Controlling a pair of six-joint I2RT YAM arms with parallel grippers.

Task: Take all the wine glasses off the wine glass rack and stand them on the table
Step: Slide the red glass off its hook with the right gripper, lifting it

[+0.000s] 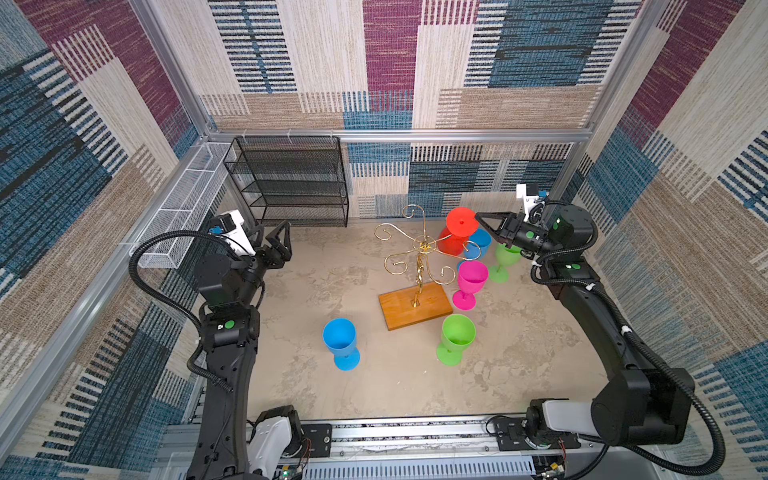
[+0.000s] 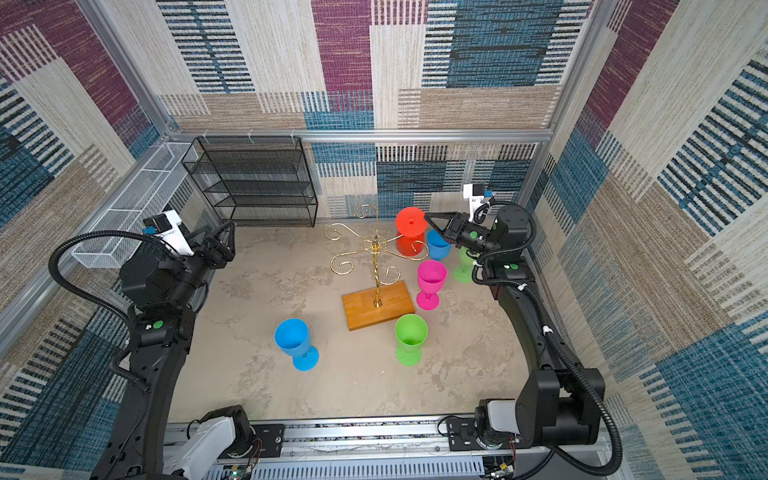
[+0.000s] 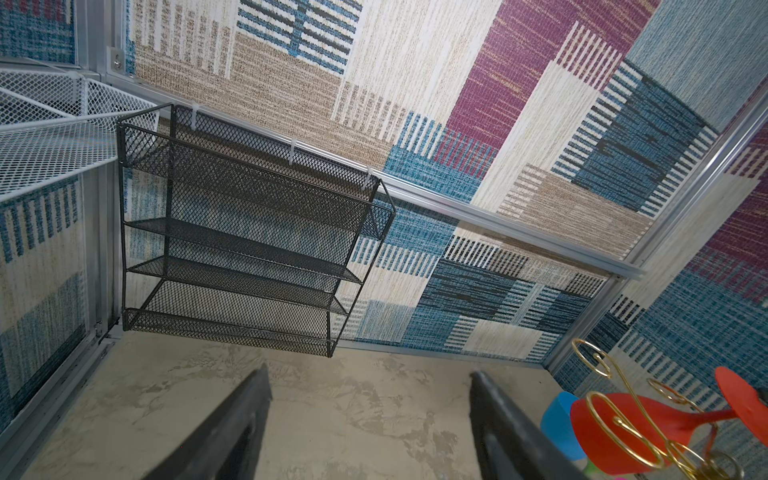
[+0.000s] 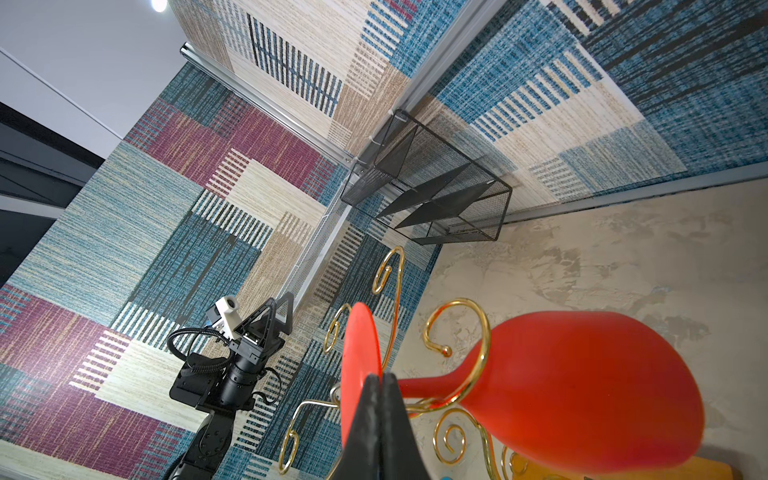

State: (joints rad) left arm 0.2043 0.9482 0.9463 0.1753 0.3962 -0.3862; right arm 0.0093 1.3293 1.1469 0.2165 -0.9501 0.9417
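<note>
The red wine glass (image 1: 461,222), foot touched by the closed right gripper (image 1: 478,215), grip unclear, is best being slid toward one o'clock off the wine glass rack (image 1: 399,308).

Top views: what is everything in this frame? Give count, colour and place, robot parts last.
wine glass rack: one, gold wire on a wooden base, table centre
red wine glass: one, red, hanging upside down on the rack's far right arm
blue wine glasses: two, blue, one upright front left, one behind the red glass
green wine glasses: two, green, one before the base, one far right
pink wine glass: one, pink, right of the rack
black mesh shelf unit: one, black, back wall
white wire basket: one, white, left wall
table: one, mottled beige
left gripper: open, empty, left side
right gripper: shut, at the red glass's foot
</note>
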